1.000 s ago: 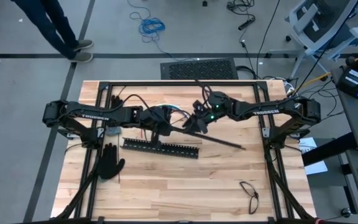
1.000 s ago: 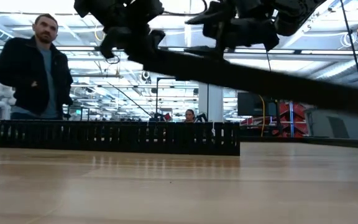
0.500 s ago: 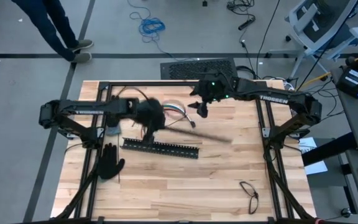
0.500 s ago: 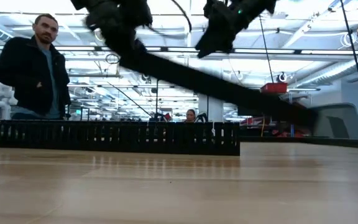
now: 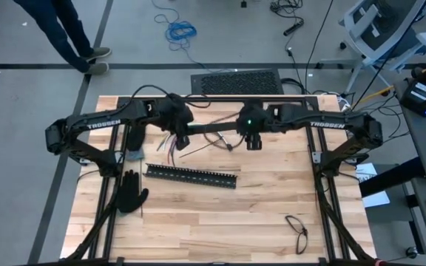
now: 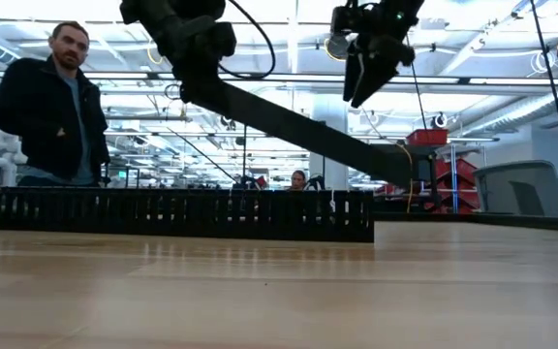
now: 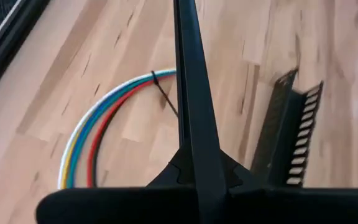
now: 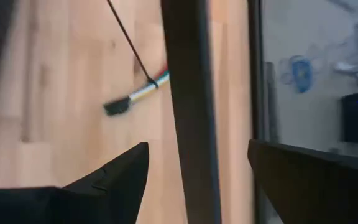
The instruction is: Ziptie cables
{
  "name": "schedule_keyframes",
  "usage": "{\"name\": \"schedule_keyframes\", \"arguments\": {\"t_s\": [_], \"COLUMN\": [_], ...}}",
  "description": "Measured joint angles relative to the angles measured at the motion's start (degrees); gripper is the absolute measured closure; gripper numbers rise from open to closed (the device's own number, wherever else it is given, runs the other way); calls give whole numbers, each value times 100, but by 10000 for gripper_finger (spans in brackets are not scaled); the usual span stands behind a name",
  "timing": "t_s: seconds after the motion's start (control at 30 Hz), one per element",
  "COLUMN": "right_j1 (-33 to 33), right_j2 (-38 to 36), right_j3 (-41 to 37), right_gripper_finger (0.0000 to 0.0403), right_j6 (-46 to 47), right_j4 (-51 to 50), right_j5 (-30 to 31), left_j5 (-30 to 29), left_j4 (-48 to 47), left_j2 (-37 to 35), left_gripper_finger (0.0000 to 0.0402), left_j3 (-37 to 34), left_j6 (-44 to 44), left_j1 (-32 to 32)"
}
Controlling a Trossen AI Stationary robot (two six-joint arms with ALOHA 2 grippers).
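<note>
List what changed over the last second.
The left hand, shut on the long black bar, swung it from a diagonal over the table's middle to run along the far side. The right hand moved to the far side too and now stands open astride it. The slotted bar, glove and glasses stayed put.

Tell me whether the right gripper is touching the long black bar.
Apart. In the right wrist view the bar runs between the open right gripper's fingers with bare gaps on both sides.
</note>
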Motion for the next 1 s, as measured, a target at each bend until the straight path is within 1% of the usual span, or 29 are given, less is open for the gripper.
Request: {"name": "schedule_keyframes", "arguments": {"t_s": [0.1,0.17,0.23,0.3,0.4,0.57,0.7,0.87,1.0], "right_j1": [170,227,223,201,196,279,321,300,302], "right_j2": [15,15,15,15,17,17,72,199,267], "right_j3": [-195,-354,-500,-633,-724,-724,-724,-724,-724], "right_gripper_finger": [122,115,108,102,96,89,85,85,85], "right_j6": [-158,-149,-127,83,455,944,770,622,648], "right_j4": [185,444,698,946,961,1037,1034,1309,1275], "right_j5": [498,674,763,819,829,786,953,1353,1395], "left_j5": [105,282,626,1011,1431,1584,2016,2190,2424], "left_j4": [-3,20,116,269,451,798,1136,1158,1120], "left_j2": [0,0,0,0,-11,-66,-63,-63,-63], "left_gripper_finger": [399,399,399,399,399,399,399,399,399], "left_j3": [0,0,0,0,0,0,0,0,0], "left_j6": [-477,-891,-1381,-1874,-2447,-3108,-3526,-3689,-3858], "left_j1": [43,76,125,151,207,369,557,625,618]}}
